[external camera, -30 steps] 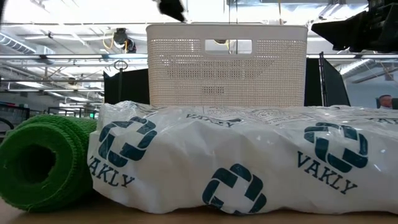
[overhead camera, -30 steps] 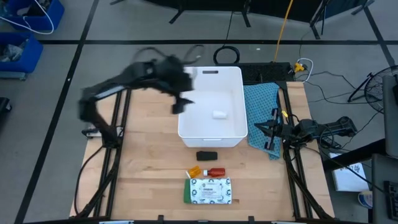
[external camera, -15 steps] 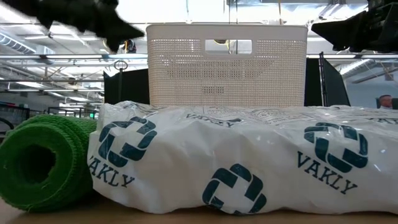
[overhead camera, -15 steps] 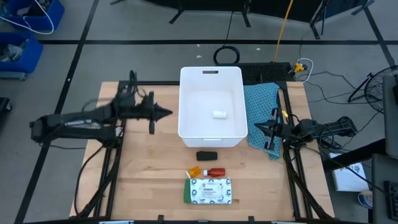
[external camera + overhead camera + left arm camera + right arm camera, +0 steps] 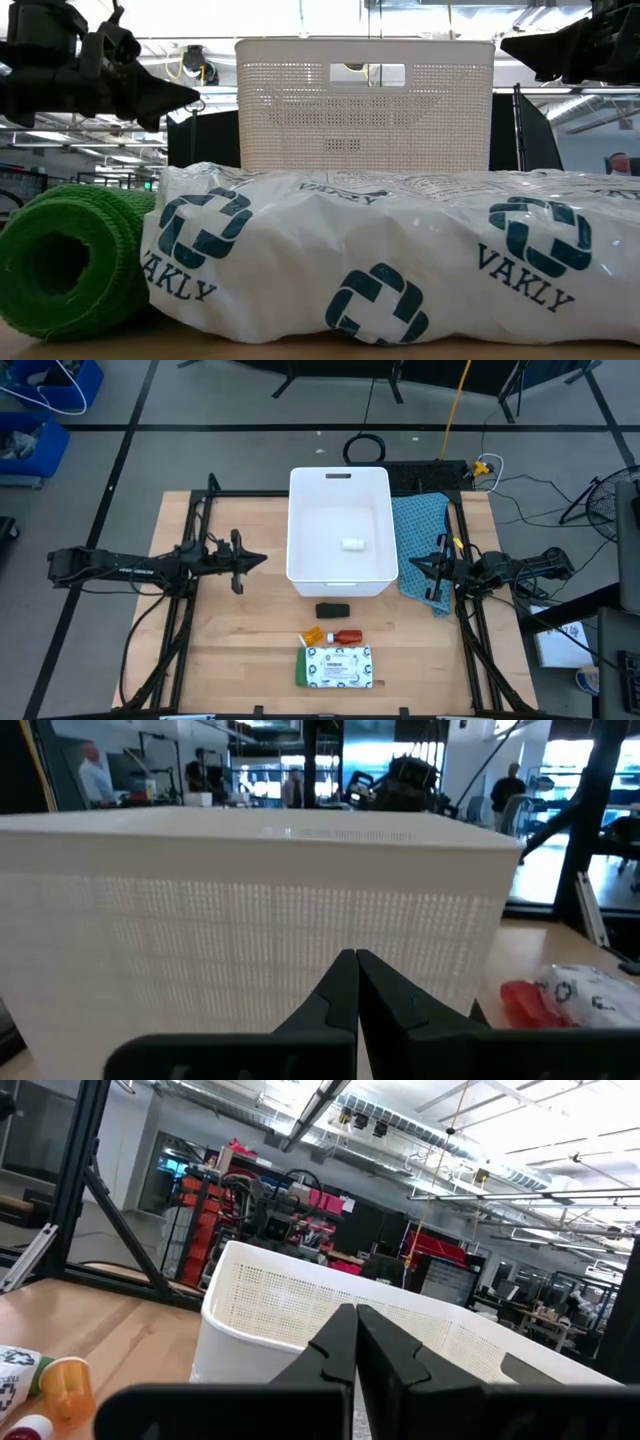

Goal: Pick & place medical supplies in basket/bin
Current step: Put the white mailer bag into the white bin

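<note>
I park my left end effector (image 5: 248, 558) beside the bin (image 5: 338, 575), fingers clenched on nothing.

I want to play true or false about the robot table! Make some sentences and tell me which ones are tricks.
1. A small white item lies inside the tub. True.
2. The left tool is holding the red bottle. False: it is shut and empty, off to the tub's left side, and the bottle lies on the table.
3. The white packet is in the tub. False: it lies on the table, in front of the tub.
4. The right tool is beside the tub, over the blue-green cloth. True.
5. A black piece sits between the tub and the bottle. True.
</note>
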You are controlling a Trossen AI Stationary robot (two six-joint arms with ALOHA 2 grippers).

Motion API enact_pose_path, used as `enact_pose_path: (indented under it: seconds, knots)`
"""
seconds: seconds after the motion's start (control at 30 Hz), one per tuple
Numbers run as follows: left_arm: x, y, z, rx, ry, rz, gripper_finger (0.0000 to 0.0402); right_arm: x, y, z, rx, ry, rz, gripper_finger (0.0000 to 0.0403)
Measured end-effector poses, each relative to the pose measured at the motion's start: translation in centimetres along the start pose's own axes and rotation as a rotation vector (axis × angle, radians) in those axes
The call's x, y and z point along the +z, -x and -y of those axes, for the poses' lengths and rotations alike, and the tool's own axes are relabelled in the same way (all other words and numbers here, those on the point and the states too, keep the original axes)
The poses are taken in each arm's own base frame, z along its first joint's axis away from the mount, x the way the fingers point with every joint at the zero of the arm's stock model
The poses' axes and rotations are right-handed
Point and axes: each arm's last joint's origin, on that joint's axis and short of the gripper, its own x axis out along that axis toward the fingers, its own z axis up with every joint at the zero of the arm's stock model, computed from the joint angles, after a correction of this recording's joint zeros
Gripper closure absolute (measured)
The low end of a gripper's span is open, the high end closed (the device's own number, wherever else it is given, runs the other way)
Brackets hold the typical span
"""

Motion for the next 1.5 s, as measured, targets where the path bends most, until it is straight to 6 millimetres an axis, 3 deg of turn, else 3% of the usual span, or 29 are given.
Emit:
enact_pose_path:
  seconds: [0.37, 0.53, 0.7, 0.97, 1.13, 1.27, 1.5]
  knots:
    - [0.1, 0.0, 0.0, 0.001, 0.000, 0.009, 0.0376, 0.6, 0.0, 0.3, -0.017, -0.090, 0.065, 0.0403]
    - [0.1, 0.0, 0.0, 0.001, 0.000, 0.011, 0.0381, 0.7, -0.3, -0.2, 0.094, -0.080, 0.047, 0.0403]
    - [0.2, 0.0, 0.0, 0.001, 0.000, 0.016, 0.0397, 4.6, -2.6, -0.1, 0.162, -0.109, 0.008, 0.0403]
    - [0.5, 0.0, -0.1, 0.021, -0.072, 0.044, 0.0377, 10.7, -9.6, -4.7, 0.255, 0.037, -0.261, 0.0403]
    - [0.5, 0.0, -0.2, 0.076, -0.078, 0.046, 0.0365, 12.6, -11.9, -8.7, 0.322, -0.035, -0.366, 0.0387]
    - [0.5, 0.0, -0.3, 0.106, -0.092, 0.050, 0.0365, 12.1, -12.1, -11.6, 0.315, -0.154, -0.429, 0.0345]
    - [0.9, 0.0, -0.3, 0.107, -0.090, 0.088, 0.0364, 9.6, -11.0, -16.0, 0.210, -0.307, -0.555, 0.0235]
